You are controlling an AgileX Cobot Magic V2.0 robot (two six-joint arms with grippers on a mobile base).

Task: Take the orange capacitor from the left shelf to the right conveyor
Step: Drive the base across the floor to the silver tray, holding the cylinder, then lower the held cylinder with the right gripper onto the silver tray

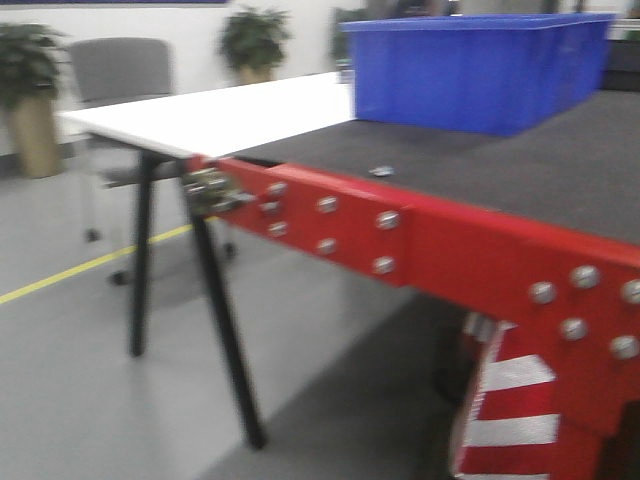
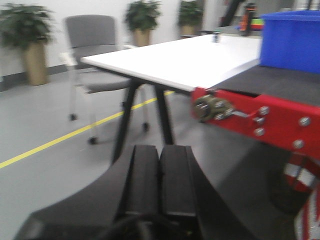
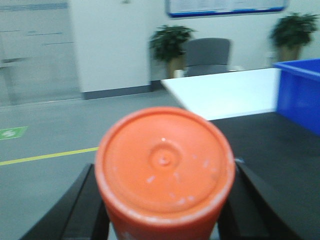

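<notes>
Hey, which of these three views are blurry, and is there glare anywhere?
Front view: smeared throughout, blue bin and red frame soft. Left wrist view: background blurred, left end effector slightly crisper, white table washed out bright. Right wrist view: orange capacitor fills the foreground, soft-edged, room behind hazy.

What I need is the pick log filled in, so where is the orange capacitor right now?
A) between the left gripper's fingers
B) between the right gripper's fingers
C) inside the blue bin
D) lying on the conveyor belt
B: the right wrist view shows the orange capacitor flanked by the right gripper and its dark fingers, while the left gripper is shut and empty.
</notes>
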